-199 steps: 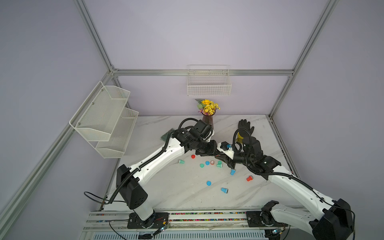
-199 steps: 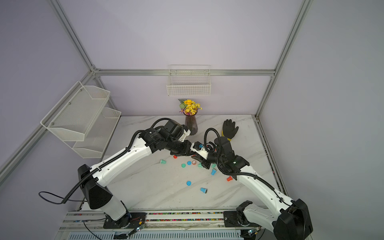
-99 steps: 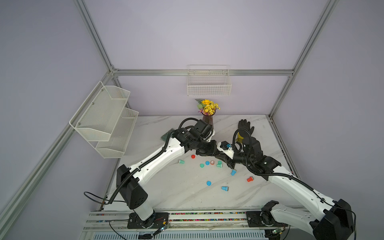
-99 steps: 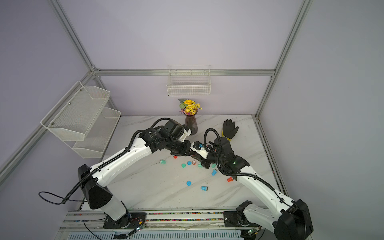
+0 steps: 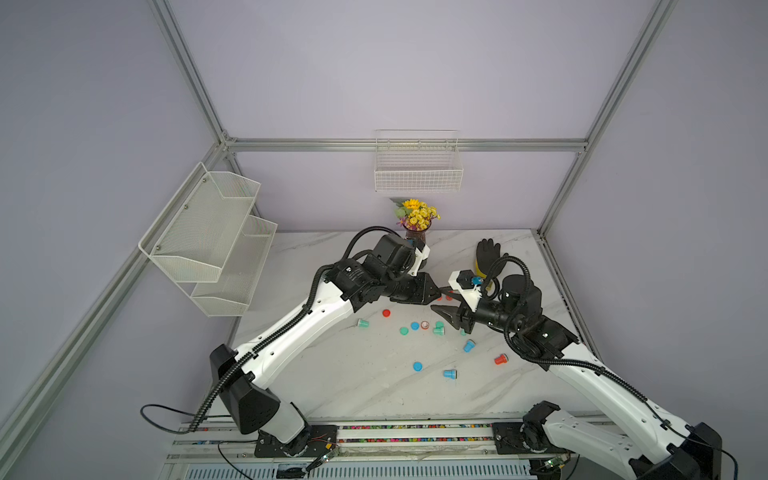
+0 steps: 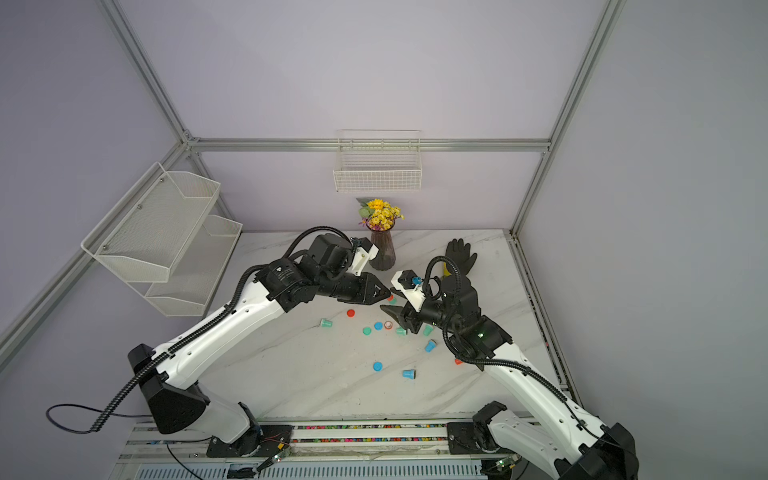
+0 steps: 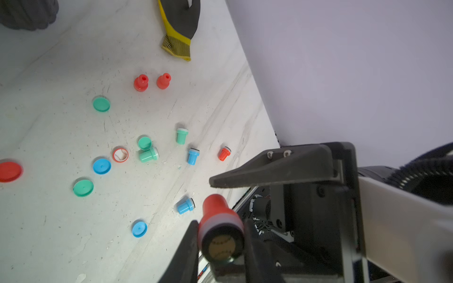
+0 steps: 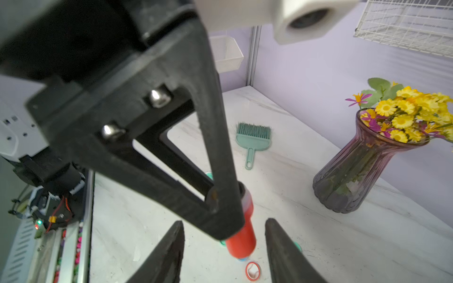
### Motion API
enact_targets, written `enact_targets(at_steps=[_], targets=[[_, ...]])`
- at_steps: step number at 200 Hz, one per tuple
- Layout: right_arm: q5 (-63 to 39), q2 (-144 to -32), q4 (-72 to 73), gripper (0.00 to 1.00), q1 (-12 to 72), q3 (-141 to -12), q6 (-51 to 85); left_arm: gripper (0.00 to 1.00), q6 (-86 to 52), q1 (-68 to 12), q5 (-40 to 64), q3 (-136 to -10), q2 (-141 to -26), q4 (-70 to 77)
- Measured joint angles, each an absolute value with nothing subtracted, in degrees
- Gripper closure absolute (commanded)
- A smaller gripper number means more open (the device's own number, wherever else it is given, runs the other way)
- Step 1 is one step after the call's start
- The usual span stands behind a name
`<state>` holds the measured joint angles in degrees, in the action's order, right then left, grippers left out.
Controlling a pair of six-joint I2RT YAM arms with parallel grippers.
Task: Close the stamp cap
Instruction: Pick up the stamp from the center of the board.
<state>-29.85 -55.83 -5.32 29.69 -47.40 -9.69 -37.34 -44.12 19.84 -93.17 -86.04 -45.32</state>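
My left gripper (image 7: 220, 224) is shut on a red stamp (image 7: 220, 230), whose uncapped printing face points at the left wrist camera. In the right wrist view the same stamp (image 8: 241, 235) hangs between the spread fingers of my right gripper (image 8: 224, 220), which is open and not touching it. In both top views the left gripper (image 5: 434, 295) and the right gripper (image 5: 439, 300) meet tip to tip above the table, and the stamp is hard to make out there. A red cap (image 7: 120, 154) lies hollow side up on the table below, also visible as the cap (image 8: 253, 270).
Several loose blue, green and red stamps and caps lie scattered on the marble table (image 5: 353, 374), among them a flat red cap (image 5: 386, 313). A vase of flowers (image 5: 415, 237), a black glove (image 5: 486, 253) and a green brush (image 8: 253, 137) lie at the back.
My right gripper's jaws have spread apart around the stamp. The left gripper has closed on the stamp and has risen.
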Motion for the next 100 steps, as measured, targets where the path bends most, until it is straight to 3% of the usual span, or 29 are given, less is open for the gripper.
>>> enact_targets(at_steps=[48, 100], targets=[[-32.2, -54.0, 0.2, 0.42, 29.7, -51.5, 10.9, 0.94, -31.9, -40.1, 25.0, -87.5, -75.3, -33.5], [-35.7, -51.4, 20.6, 0.47, 29.7, -48.3, 30.7, 0.99, -32.9, -38.9, 29.8, -83.1, -70.3, -20.8]])
